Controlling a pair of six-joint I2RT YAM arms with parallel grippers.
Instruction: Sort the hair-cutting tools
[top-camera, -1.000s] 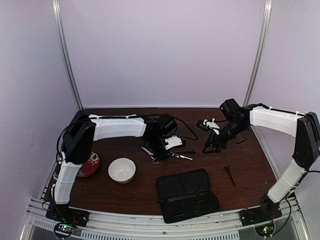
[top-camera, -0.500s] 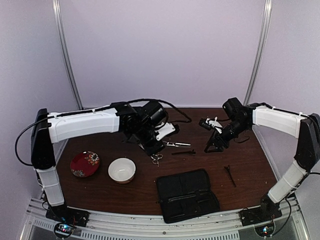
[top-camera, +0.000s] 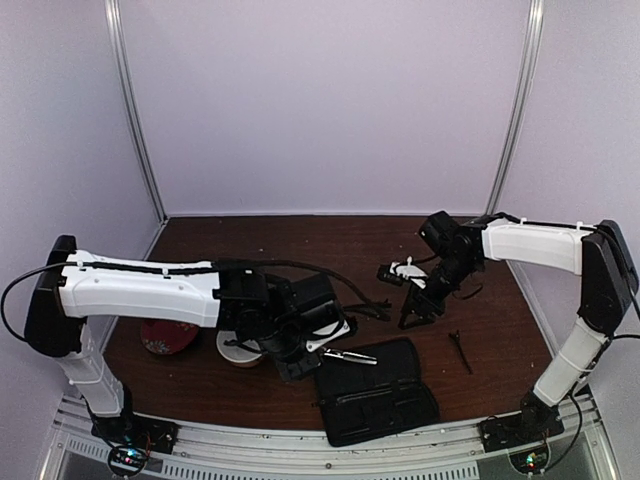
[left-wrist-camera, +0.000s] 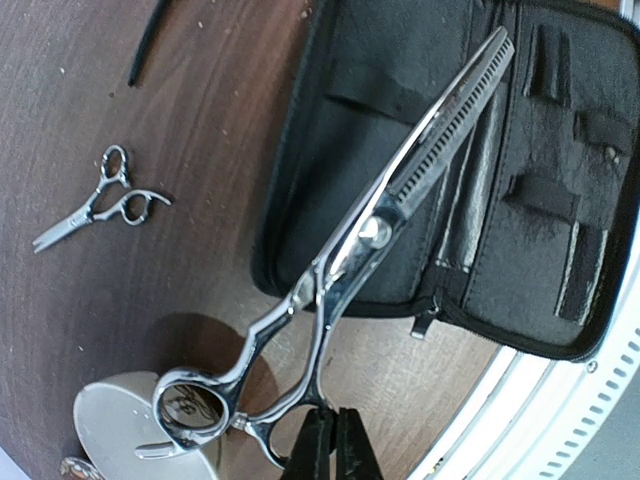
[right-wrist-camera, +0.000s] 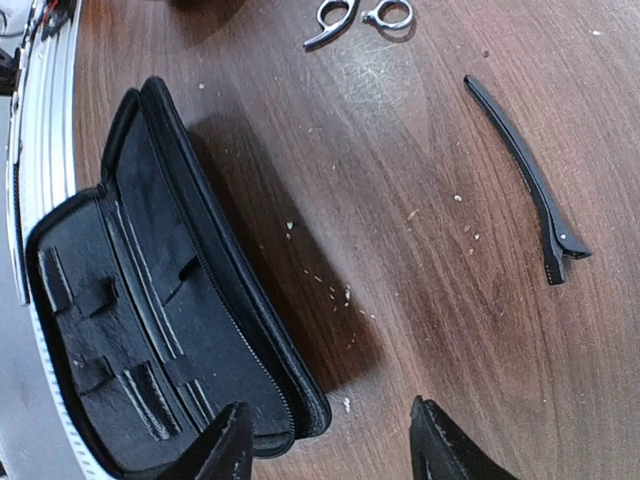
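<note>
Thinning scissors (left-wrist-camera: 372, 232) pinched by left fingers (left-wrist-camera: 312, 455) over open pouch (left-wrist-camera: 345, 60).

Overhead camera looks down from behind; both close wrist views share the pouch (left-wrist-camera: 545, 260).

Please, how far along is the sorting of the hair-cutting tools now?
Done: nothing yet, it seems; the loops of the open pouch look empty. In hand: the left gripper is shut on a ring of the thinning scissors, held over the pouch. Left: the small scissors, a black clip and a second clip lie on the table; the right gripper is open and empty.
</note>
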